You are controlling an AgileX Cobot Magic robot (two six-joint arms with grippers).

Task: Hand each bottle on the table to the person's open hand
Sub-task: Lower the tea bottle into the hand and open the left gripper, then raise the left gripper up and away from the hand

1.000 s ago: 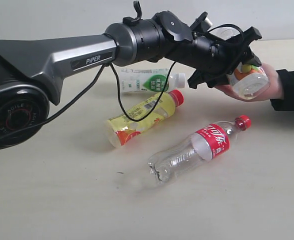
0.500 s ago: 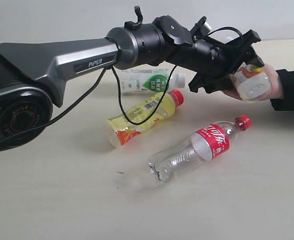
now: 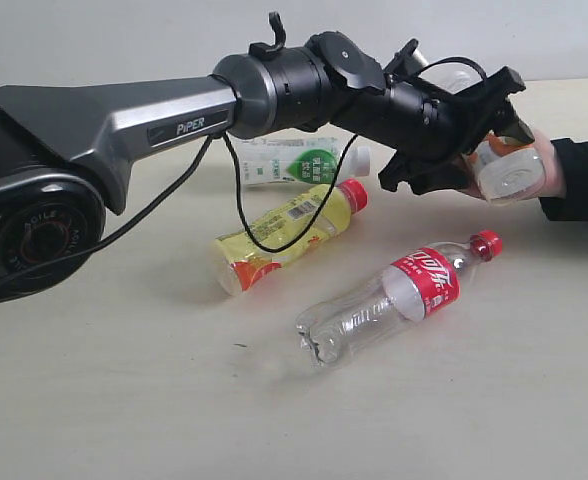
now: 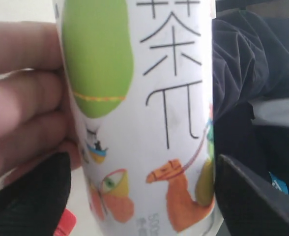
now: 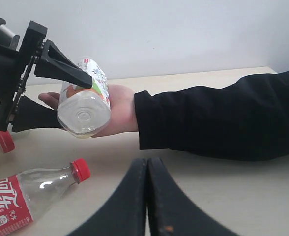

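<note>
My left gripper [image 3: 474, 140] reaches across to the right and is shut on the white fruit-pictured bottle [image 3: 509, 172], which rests in the person's open hand [image 3: 546, 170]. Up close the bottle [image 4: 144, 118] fills the left wrist view, with the person's fingers [image 4: 21, 103] wrapped against it. The same bottle [image 5: 84, 105] lies on the palm [image 5: 120, 105] in the right wrist view. The yellow-labelled bottle [image 3: 289, 232], the white-and-green one [image 3: 294, 162] and the clear red-labelled one [image 3: 399, 295] lie on the table [image 3: 124, 400]. My right gripper [image 5: 147, 196] is shut and empty, well above the table.
The person's black sleeve [image 5: 218, 120] stretches along the table's right side. My left arm [image 3: 174, 115] spans above the white-and-green and yellow-labelled bottles. A pale wall [image 3: 124, 40] stands behind the table. The red-capped clear bottle [image 5: 31, 194] lies close to my right gripper.
My left gripper has shifted slightly right and down with the fruit-pictured bottle, settling it deeper into the person's hand. The three bottles on the table have not moved.
</note>
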